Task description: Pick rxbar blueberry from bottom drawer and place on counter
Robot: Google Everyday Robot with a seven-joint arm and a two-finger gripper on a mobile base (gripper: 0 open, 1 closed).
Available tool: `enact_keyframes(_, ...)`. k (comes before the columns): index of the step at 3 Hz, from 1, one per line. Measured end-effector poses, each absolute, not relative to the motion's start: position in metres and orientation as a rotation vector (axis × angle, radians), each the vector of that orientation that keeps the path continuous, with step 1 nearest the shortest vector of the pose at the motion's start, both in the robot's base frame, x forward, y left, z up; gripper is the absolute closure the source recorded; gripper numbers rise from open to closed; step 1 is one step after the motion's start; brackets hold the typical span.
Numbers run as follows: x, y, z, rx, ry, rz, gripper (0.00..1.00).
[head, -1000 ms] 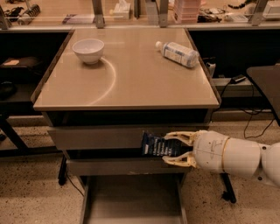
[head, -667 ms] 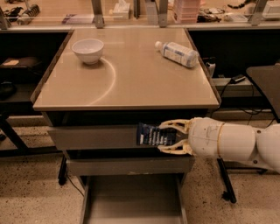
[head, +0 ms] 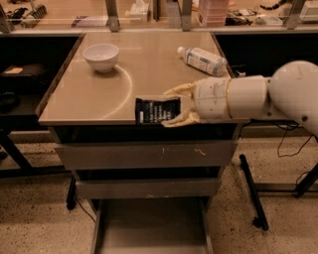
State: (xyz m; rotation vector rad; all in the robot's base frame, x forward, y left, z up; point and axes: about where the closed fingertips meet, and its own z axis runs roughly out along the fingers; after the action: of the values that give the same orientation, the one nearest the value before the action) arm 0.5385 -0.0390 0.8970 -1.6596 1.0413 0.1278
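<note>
My gripper [head: 175, 105] reaches in from the right and is shut on the rxbar blueberry [head: 156, 110], a dark navy wrapper with white print. The bar hangs at the front edge of the tan counter [head: 89, 96], a little above its surface, with its lower edge in front of the counter's rim. The bottom drawer [head: 149, 223] is pulled out below, and its grey floor shows nothing on it.
A white bowl [head: 101, 57] stands at the counter's back left. A clear plastic bottle with a white label [head: 202, 60] lies on its side at the back right. Two upper grey drawers [head: 144, 155] are shut. A long tan shelf [head: 149, 12] runs behind.
My gripper has risen with the bar from in front of the upper drawers to the counter's front edge and shifted a little left.
</note>
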Motion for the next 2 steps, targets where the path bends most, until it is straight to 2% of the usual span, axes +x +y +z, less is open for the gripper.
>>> enact_keyframes(2, 0.624, -0.011, 0.922, -1.651, 1.062, 0.187, 1.0)
